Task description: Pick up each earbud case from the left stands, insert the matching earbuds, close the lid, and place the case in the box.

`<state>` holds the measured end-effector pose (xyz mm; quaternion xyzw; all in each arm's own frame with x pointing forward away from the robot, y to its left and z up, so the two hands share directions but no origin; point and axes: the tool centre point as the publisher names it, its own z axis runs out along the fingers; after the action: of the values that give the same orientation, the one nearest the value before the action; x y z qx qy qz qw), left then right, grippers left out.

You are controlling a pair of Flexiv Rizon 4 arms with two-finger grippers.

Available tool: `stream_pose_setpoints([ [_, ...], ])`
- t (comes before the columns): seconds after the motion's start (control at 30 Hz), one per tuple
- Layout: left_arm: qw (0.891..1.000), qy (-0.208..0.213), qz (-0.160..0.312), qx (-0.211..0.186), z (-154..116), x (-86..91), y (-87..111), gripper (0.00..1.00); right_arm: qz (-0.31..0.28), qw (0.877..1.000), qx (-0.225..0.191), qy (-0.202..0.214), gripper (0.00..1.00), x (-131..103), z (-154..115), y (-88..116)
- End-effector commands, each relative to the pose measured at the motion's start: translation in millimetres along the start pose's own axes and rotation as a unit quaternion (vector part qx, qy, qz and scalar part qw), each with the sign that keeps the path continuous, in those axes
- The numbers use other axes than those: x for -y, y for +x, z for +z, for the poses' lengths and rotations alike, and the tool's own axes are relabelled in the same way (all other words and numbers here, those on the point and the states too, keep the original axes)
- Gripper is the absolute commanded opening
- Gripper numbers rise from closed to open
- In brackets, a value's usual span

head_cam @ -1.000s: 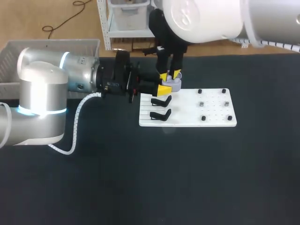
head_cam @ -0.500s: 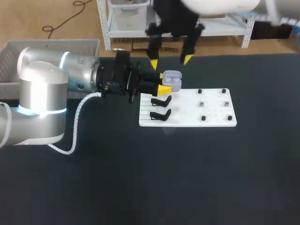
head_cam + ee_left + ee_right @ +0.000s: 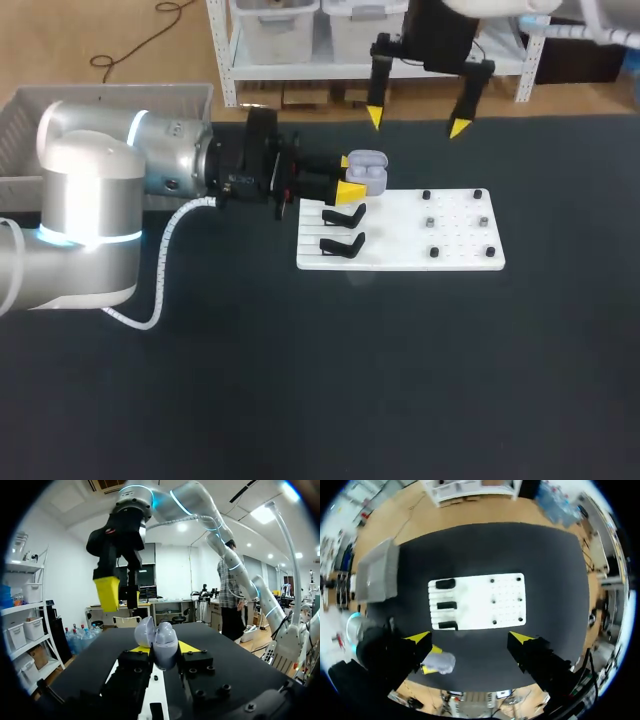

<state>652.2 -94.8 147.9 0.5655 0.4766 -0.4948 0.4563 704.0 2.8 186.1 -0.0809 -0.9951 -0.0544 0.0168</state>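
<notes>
1. Two arms share the head view. The left arm comes in from the left, and the left end effector [image 3: 351, 176] pinches a pale grey earbud case [image 3: 368, 172], lid open, over the far left corner of a white board [image 3: 400, 255] on the dark counter [image 3: 300, 380]. Near the case, black stands [image 3: 344, 214] lie on the board's left part, and small dark pieces dot its right half. The right end effector [image 3: 417, 122] hangs past the board's far edge, fingers spread wide, gripping nothing. A grey box [image 3: 110, 92] sits at the counter's far left corner.
2. Left wrist view: the earbud case [image 3: 165, 642] sits in the left end effector [image 3: 163, 649], touched by a yellow tip on each side, its lid tilted open. A yellow fingertip [image 3: 107, 593] of the other arm hangs above and ahead.
3. Right wrist view: the right end effector [image 3: 470, 637] is spread apart, with the white board [image 3: 480, 605] far below between its fingers. Three black stands [image 3: 446, 605] line one end of the board. The earbud case [image 3: 441, 663] shows off the board, beside one of the fingers. The box [image 3: 377, 575] lies beyond the stand end.
</notes>
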Motion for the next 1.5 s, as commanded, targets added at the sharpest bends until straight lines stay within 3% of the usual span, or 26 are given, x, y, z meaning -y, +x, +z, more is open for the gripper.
stream_pose_setpoints([
  [0.03,1.0,-0.001,0.0,-0.001,0,0.5,-0.1,0.0,-0.002,1.0,-0.009,0.01,1.0,-6,12,-2],
  [0.2,1.0,-0.001,0.0,-0.001,0,0.5,-0.1,0.0,-0.016,0.999,-0.025,0.013,1.0,-5,23,6],
  [0.47,1.0,-0.001,0.0,-0.001,0,0.5,-0.1,0.0,-0.05,0.998,-0.031,0.023,1.0,-6,10,30],
  [0.83,1.0,-0.001,0.0,-0.001,0,0.5,-0.1,0.0,-0.064,0.996,-0.057,0.015,1.0,-8,11,37],
  [0.9,1.0,-0.001,0.0,-0.001,0,0.5,-0.1,0.0,-0.057,0.998,-0.037,0.017,1.0,-7,7,35],
  [1.0,1.0,-0.001,0.0,-0.001,0,0.5,-0.1,0.0,-0.037,0.999,0.024,0.007,1.0,-1,-10,34],
  [1.17,1.0,-0.01,-0.017,-0.001,-6,6.3,-5.9,0.0,-0.078,0.988,0.133,-0.026,1.0,12,-69,50],
  [1.23,0.998,-0.04,-0.043,0.003,-12,8.7,-11.1,0.0,-0.094,0.981,0.163,-0.043,1.0,18,-87,57],
  [1.33,0.988,-0.116,-0.102,0.018,-26,7.4,-18.2,0.0,-0.096,0.976,0.189,-0.054,1.0,26,-103,64],
  [1.5,0.971,-0.193,-0.136,0.034,-52,6.7,-31.0,0.0,-0.08,0.971,0.212,-0.077,1.0,33,-110,68],
])
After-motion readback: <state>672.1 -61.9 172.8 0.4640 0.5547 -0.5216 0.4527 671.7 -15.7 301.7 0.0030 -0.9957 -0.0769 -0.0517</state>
